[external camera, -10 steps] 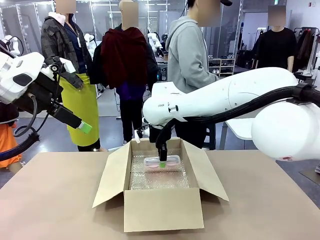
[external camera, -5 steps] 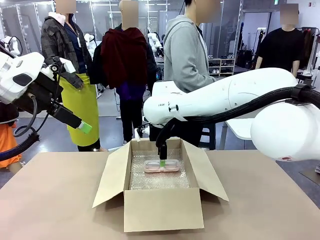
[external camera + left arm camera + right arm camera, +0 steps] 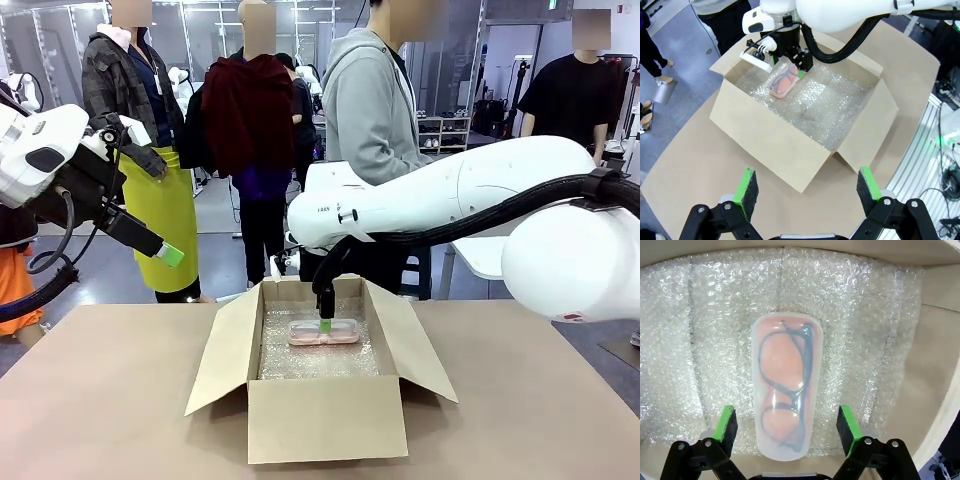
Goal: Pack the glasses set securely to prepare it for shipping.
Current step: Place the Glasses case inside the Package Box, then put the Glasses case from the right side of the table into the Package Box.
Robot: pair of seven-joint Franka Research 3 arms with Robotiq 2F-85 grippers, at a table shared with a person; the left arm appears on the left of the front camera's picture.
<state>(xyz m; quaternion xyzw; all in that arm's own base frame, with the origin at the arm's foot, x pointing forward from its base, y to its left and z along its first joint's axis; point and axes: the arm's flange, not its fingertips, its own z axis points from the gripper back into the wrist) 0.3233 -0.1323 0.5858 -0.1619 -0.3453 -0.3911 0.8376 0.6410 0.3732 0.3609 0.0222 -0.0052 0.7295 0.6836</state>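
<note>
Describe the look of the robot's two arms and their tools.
Both the left arm and the right arm have smooth, rounded white shells. A thick black cable runs along the right arm, which bears small dark lettering; a thinner black cable loops under the left. The left tool and right tool are black with two fingers tipped by green pads.

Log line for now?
right tool: open, straddling pink case | pink case: flat on bubble wrap in box | left tool: open, raised
</note>
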